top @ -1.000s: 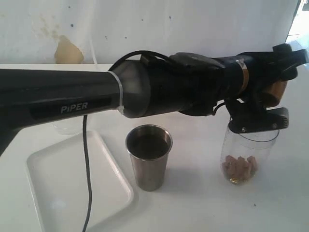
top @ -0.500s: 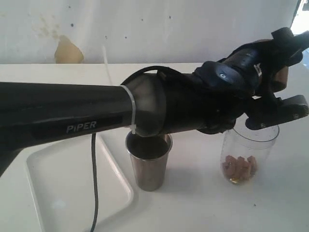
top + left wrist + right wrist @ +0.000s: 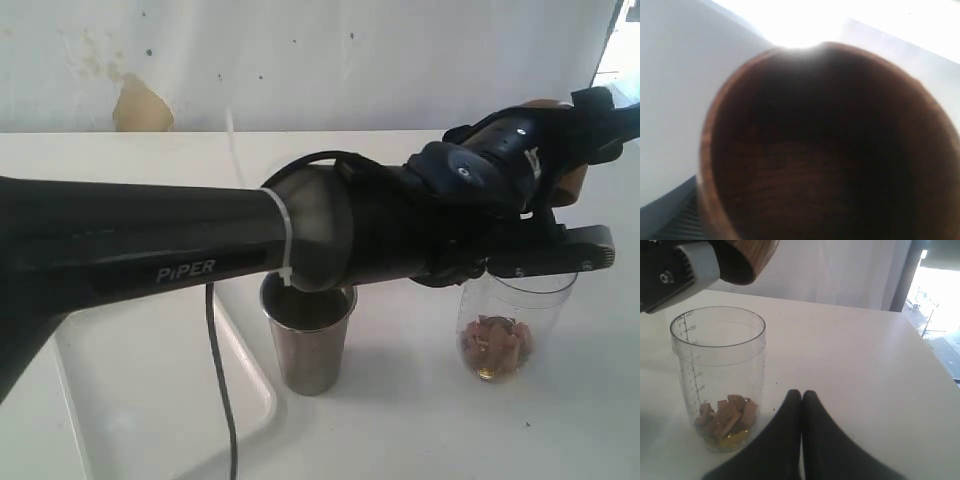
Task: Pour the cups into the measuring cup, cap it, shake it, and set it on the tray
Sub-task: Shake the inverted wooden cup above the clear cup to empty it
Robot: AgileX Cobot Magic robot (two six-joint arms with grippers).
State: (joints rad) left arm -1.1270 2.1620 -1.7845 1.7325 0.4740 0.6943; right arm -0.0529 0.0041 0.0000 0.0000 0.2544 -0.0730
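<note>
L claw [image 3: 598,180] reaches across to the right side, clamped on wood cup [image 3: 573,182]. Cup is tilted just above meas. cup [image 3: 508,318], w/ a gap between them. L wrist view: inside of wood cup looks like bare wood. Meas. cup stands upright on desk [image 3: 865,360], w/ brown chunks [image 3: 727,414] + a bit of yellowish liquid at the bottom. Tumbler [image 3: 308,350] upright betw. tray [image 3: 140,400] & meas. cup, just beside tray rim. R claw [image 3: 801,402] closed, holding nothing, near meas. cup.
</note>
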